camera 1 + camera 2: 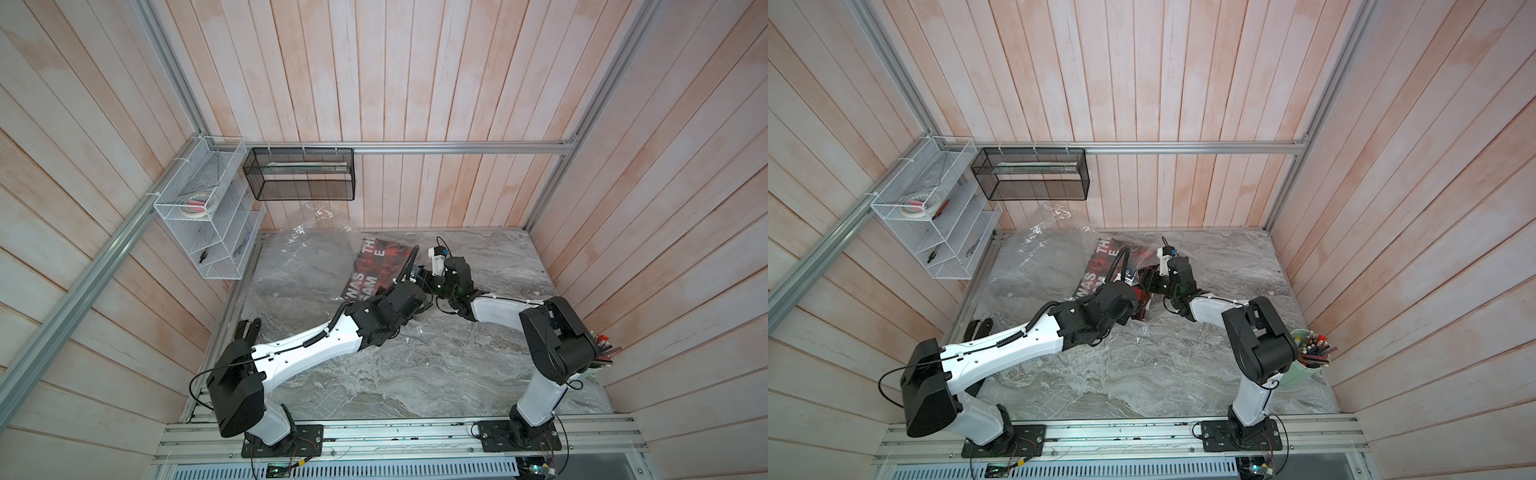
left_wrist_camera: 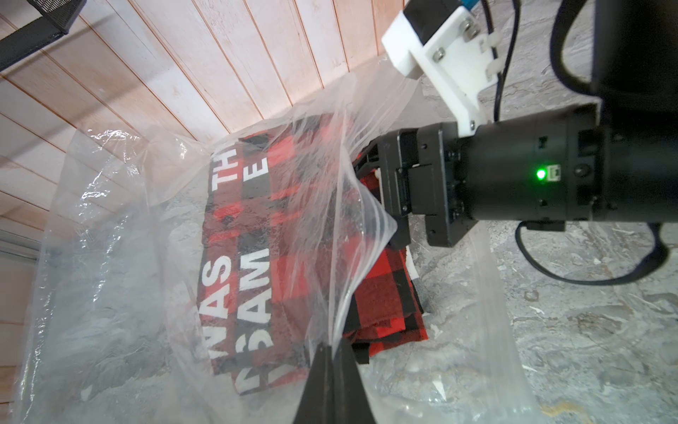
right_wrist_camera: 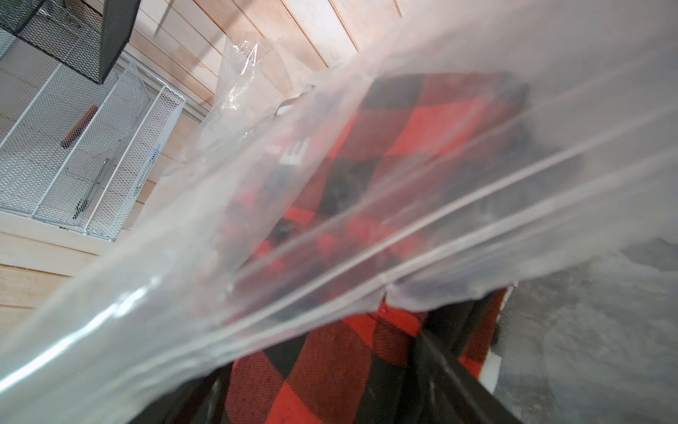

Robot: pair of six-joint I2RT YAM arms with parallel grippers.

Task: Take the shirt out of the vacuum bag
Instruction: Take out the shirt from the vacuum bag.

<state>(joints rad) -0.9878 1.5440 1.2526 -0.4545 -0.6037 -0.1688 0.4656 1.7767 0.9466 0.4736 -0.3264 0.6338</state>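
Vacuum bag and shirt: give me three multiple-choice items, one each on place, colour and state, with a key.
1. Where is the folded red-and-black checked shirt?
A. On a hanger.
B. In the open mouth of the clear crinkly plastic vacuum bag.
C. In a cardboard box.
2. What colour are the shirt's printed letters?
A. Yellow.
B. Blue.
C. White.
3. The left tool is:
A. shut on the bag's film.
B. open in the air.
C. shut on the shirt.
Key: 1 B, film covers most of it in the left wrist view; 2 C, white capitals show through the film; 3 A, its fingers pinch a raised fold of film.
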